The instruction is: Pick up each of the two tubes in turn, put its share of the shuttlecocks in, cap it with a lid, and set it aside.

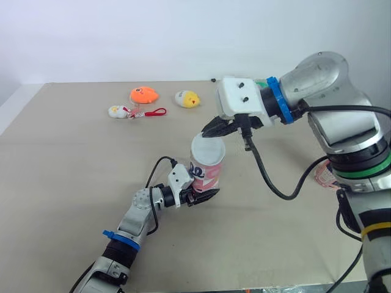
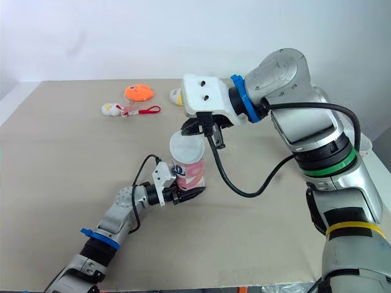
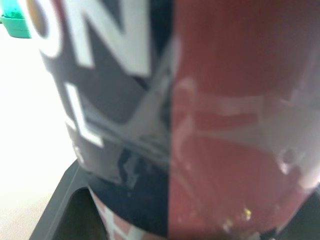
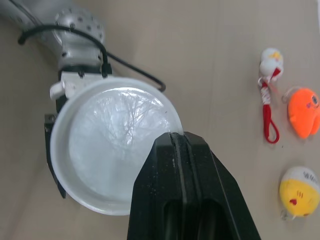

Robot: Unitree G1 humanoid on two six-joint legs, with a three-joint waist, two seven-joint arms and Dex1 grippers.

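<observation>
At frame centre, the left gripper (image 1: 201,196) clamps the upright tube (image 1: 206,171) near its base. The right gripper (image 1: 219,129), jaws shut, presses on the white lid's edge from above. Shuttlecocks (image 4: 120,127) show faintly beneath. Capping looks nearly done; setting aside remains.

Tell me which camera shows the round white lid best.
The right wrist view: the round white lid faces it, rim pressed by the right gripper's closed fingertips. Eye views see it slantwise atop the red tube; the left wrist view shows tube wall.

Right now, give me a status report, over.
Left gripper shut on tube, held upright. Right gripper shut, pressing on lid rim atop tube. Plush toys far off, not in the way.
</observation>
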